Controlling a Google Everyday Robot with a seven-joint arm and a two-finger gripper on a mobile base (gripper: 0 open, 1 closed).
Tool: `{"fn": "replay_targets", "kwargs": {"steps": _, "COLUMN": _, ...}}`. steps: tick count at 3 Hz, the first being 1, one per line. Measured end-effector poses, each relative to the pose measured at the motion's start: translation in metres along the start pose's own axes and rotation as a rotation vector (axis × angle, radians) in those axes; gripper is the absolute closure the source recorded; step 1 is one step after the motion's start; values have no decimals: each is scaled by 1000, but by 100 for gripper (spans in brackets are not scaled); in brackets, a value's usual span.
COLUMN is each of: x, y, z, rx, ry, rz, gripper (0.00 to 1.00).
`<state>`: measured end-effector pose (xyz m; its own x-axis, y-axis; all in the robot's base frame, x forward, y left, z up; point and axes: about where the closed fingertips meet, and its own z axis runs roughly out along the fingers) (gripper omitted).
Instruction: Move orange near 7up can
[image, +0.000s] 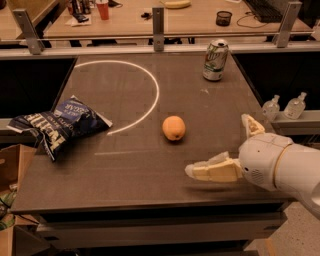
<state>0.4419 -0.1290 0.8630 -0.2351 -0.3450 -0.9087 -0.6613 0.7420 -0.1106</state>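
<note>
Orange (173, 128) sits free near the middle of the table (125, 170), well apart from the 7up can (215, 60). By my reading none of the move is done yet: grasp, carry and set-down are all left.

The table gives me plenty of bare dark surface. Its front edge runs just below my tool, its right edge drops away close beside the can, and the far side is closed off by a metal rail (100, 47).

My white arm (280, 162) comes in over the front right corner. The gripper (218, 146) is low over the tabletop, near the fruit on its front-right side. Its fingers (215, 171) are spread wide and hold nothing.

The chip bag (60, 122) lies at the left with part of it hanging past that edge, well clear of any line I would fly.

The can stands upright near the far right corner. The stretch between it and the fruit is open, so I judge a straight carry is possible. I would set down on the can's left or front side, since the right side has little margin before the drop.

Two small bottles (271, 107) stand off the table to the right, near my arm's sweep.
</note>
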Motion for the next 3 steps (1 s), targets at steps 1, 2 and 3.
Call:
{"fn": "replay_targets", "kwargs": {"steps": 1, "x": -7, "y": 6, "z": 21, "rx": -8, "ry": -33, "rz": 36, "gripper": 0}}
{"fn": "replay_targets", "kwargs": {"steps": 2, "x": -11, "y": 15, "z": 43, "rx": -46, "ry": -53, "rz": 48, "gripper": 0}}
{"fn": "replay_targets", "kwargs": {"steps": 3, "x": -14, "y": 19, "z": 64, "rx": -84, "ry": -60, "rz": 20, "gripper": 0}}
